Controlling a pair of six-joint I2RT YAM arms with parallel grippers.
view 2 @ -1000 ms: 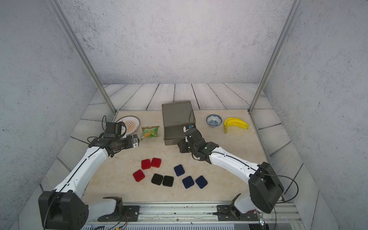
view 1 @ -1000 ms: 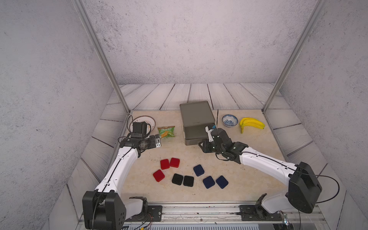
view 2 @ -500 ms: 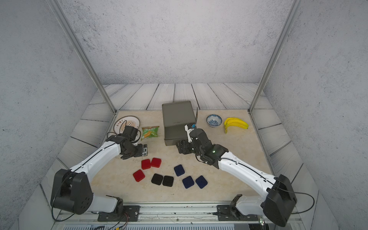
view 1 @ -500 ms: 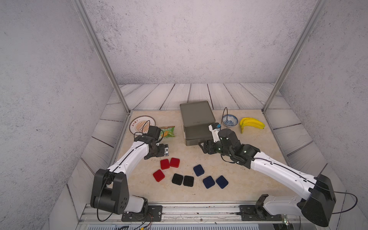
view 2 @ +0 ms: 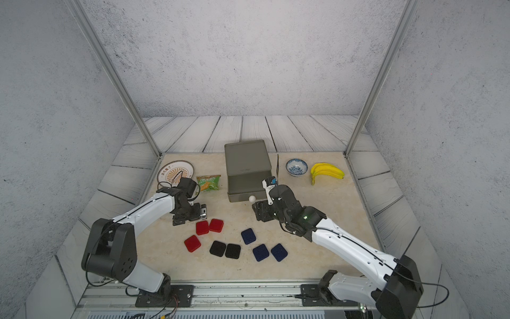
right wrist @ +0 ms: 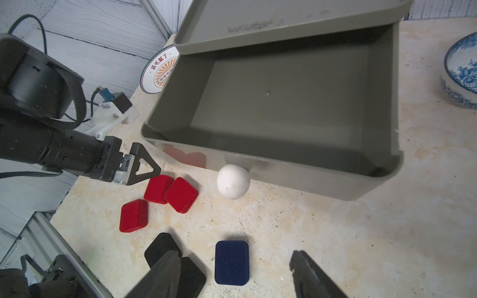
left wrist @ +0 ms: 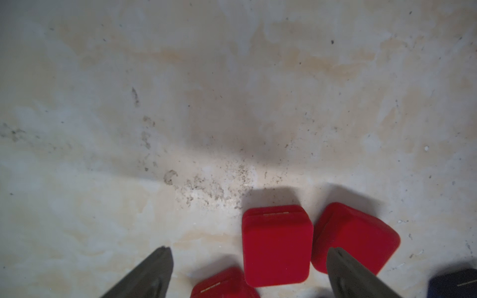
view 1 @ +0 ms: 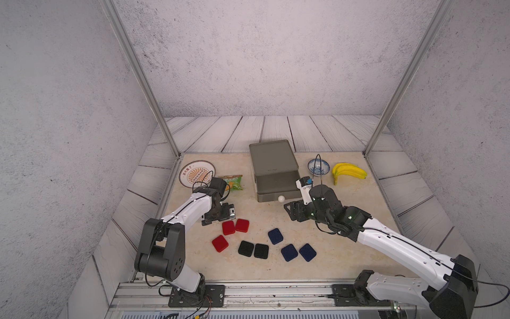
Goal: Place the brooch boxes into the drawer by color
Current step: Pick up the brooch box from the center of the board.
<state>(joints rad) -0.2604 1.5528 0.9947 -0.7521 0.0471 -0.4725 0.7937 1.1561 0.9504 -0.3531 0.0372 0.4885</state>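
While it hangs low over the red brooch boxes (view 1: 228, 227), your left gripper (left wrist: 249, 250) is spread wide and carries nothing. In the left wrist view one red box sits between its fingers (left wrist: 152, 273), and I cannot tell whether a finger touches it. Two red boxes lie touching side by side; the third red box (view 1: 220, 243) lies apart, nearer the front rail (view 1: 276, 292).

Your right gripper (right wrist: 236, 254) is also released, jaws apart with nothing between them. It hangs high before the drawer (view 1: 276, 196), near the white knob (view 1: 281, 198) but clear of it. That grey drawer stands pulled out from a grey chest (view 1: 273, 157) at the back middle of the beige table (view 1: 248, 273).

All eight boxes lie on the table in front of the chest. Right of the red group come two black boxes (view 1: 246, 248), touching, then three navy boxes (view 1: 275, 236), one set farther back than the other two.

Behind the left arm (view 1: 190, 207) lie a patterned plate (view 1: 197, 174) and a green snack packet (view 1: 233, 182). Right of the chest stand a blue-and-white bowl (view 1: 318, 167) and a bunch of bananas (view 1: 349, 171).
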